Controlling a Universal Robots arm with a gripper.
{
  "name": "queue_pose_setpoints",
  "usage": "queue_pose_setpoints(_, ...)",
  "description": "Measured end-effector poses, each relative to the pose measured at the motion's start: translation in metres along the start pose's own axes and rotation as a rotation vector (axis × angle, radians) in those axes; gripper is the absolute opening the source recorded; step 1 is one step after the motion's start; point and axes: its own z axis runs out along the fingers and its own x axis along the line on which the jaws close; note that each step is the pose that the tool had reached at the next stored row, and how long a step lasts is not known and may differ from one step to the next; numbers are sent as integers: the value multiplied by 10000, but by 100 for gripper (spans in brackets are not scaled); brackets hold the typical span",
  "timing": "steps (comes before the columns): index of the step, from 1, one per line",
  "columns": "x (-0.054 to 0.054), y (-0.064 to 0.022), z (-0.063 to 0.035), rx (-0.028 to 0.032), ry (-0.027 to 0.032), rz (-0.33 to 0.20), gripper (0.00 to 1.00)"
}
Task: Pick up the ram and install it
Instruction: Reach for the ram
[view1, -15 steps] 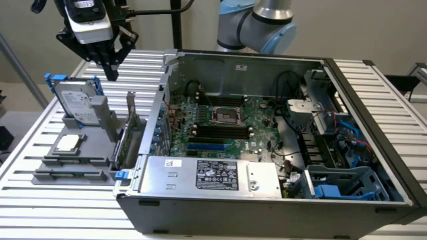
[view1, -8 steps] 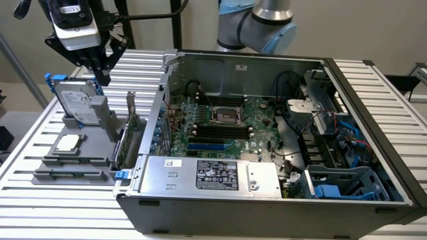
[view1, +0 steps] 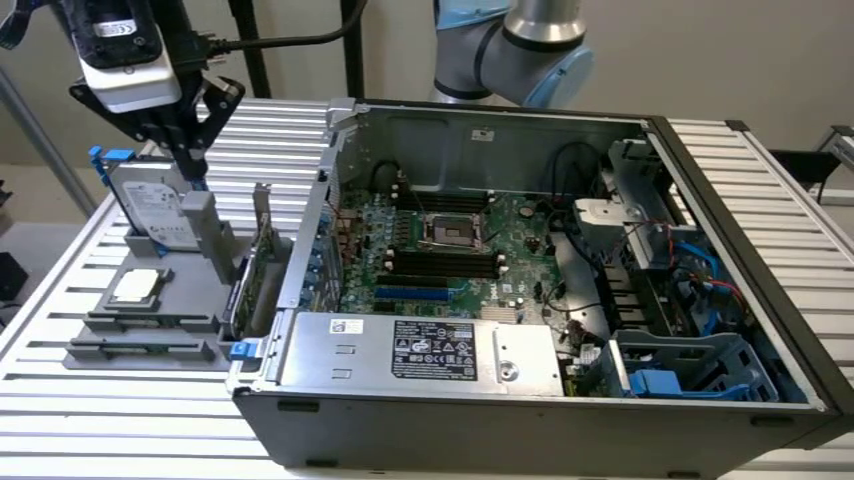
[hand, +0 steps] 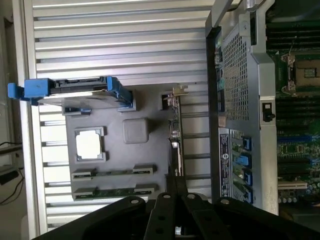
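Nothing's done yet: the ram (hand: 112, 192) lies in the grey holder (hand: 117, 157) beside the computer case (view1: 534, 400), and the motherboard slots (view1: 441, 262) sit bare. The gripper (view1: 196, 170) hangs over the holder, fingers pressed together, carrying nothing.

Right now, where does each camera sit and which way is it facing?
Exterior view: off the arm, raised, looking down into the open computer case; the arm's joint and the gripper show.
Wrist view: on the wrist, looking down past the shut gripper onto the grey parts holder.
Shared: the gripper, the grey parts holder, the ram, the hard drive, the computer case.
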Motion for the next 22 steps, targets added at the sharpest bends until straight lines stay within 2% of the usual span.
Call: queue_pose_setpoints(22, 269, -414, 5, 5, 45, 1, 11)
